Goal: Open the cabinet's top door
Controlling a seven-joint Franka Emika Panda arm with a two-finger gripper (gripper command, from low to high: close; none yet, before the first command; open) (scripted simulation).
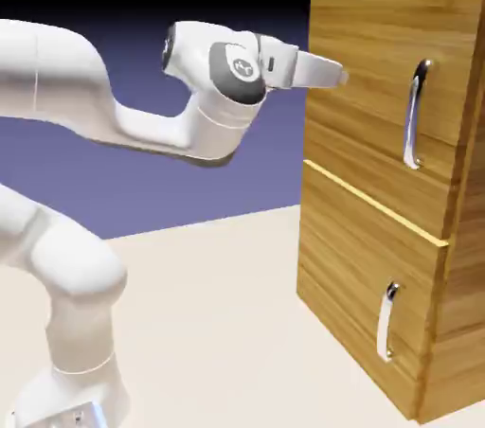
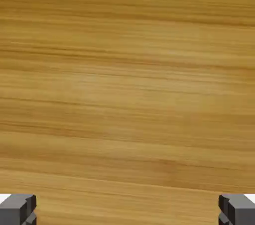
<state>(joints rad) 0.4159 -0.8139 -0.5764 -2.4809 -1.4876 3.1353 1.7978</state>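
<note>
Wood of top door [image 2: 127, 79] fills claw [image 2: 127, 211] view.

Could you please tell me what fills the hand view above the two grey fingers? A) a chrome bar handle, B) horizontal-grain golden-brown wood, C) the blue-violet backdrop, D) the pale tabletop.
B: nothing but horizontal-grain golden-brown wood shows above the widely parted grey fingers, with no handle in sight.
</note>
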